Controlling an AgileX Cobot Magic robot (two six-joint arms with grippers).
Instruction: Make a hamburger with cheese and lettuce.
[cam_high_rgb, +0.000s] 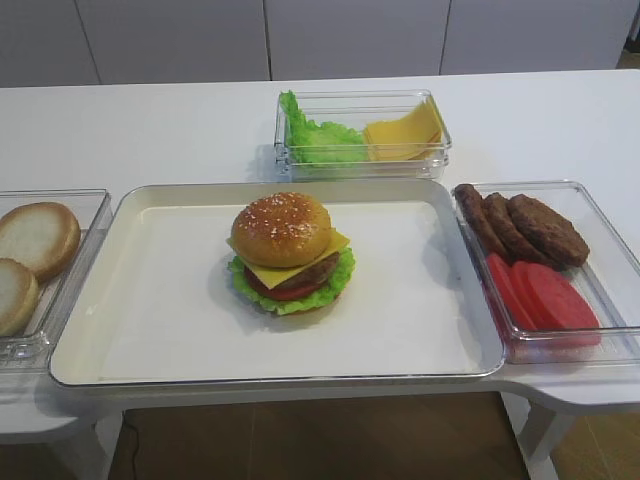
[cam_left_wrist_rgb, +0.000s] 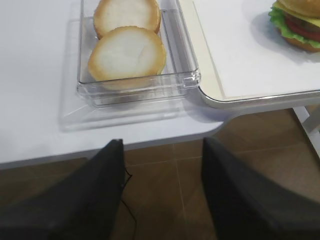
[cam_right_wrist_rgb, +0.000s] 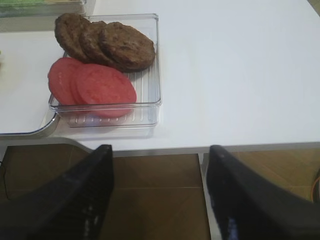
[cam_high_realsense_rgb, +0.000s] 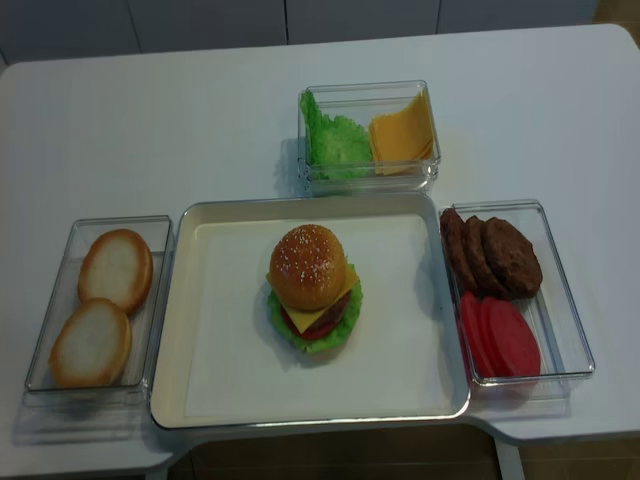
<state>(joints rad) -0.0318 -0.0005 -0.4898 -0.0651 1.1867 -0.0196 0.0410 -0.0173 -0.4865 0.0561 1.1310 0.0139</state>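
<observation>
Near the middle of the white tray (cam_high_rgb: 160, 300) sits the hamburger (cam_high_rgb: 290, 253), fully stacked: a sesame-seeded dome on top, then the cheese (cam_high_rgb: 285, 272) with its yellow corners poking out past the bun, a brown patty, a red tomato slice, and the lettuce (cam_high_rgb: 335, 283) frilling out all round just above the bun base. In the realsense overhead view the stack stands in the centre of the frame, well apart from every tray edge.

Above the tray, toward the top centre, a clear box (cam_high_realsense_rgb: 368, 178) holds a loose heap of green leaves (cam_high_realsense_rgb: 335, 142) on its left side and a pile of yellow slices (cam_high_realsense_rgb: 402, 132) on its right. At the left of the frame a clear box (cam_high_realsense_rgb: 45, 290) holds two plain bun halves (cam_high_realsense_rgb: 105, 305), cut faces up, one behind the other. At the right another clear box (cam_high_realsense_rgb: 565, 300) holds three overlapping brown patties (cam_high_realsense_rgb: 495, 255) at the back and overlapping tomato slices (cam_high_realsense_rgb: 500, 337) in front.

Neither arm shows in the overhead views. In the left wrist view the left gripper (cam_left_wrist_rgb: 162, 192) hangs at the bottom of the frame, below the table's edge and over the brown floor, its dark fingers spread wide with nothing between them. In the right wrist view the right gripper (cam_right_wrist_rgb: 160, 197) is likewise low in the frame over the floor, fingers wide apart and holding nothing.
</observation>
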